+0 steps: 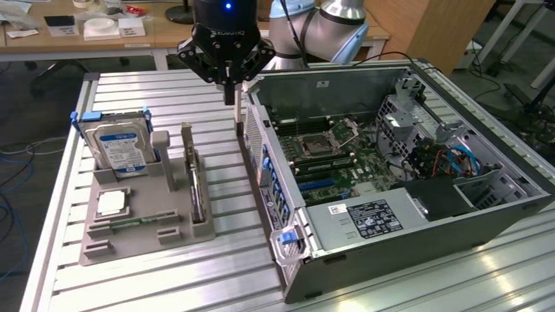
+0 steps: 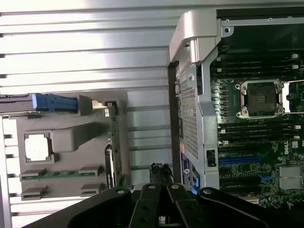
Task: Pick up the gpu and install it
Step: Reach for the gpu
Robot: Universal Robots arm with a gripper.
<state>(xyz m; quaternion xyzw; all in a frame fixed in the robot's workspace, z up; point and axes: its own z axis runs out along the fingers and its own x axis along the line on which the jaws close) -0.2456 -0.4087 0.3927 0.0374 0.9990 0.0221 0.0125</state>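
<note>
Item: gpu [image 1: 197, 188], a thin dark card. We find it standing on edge in a slot of the grey holder [image 1: 130, 240] on the counter [image 1: 173, 279], beside the hard drive [image 1: 121, 148] and processor chip [image 1: 113, 203].

Item: claw [image 1: 230, 99], closed and empty. It hangs over bare counter between the holder and the open computer case [image 1: 390, 214], near the case wall.

Risk, in our judgement: closed fingers would knock the card rather than straddle it. A slightly offset approach could tip the card in its slot or clip the case wall.
</note>
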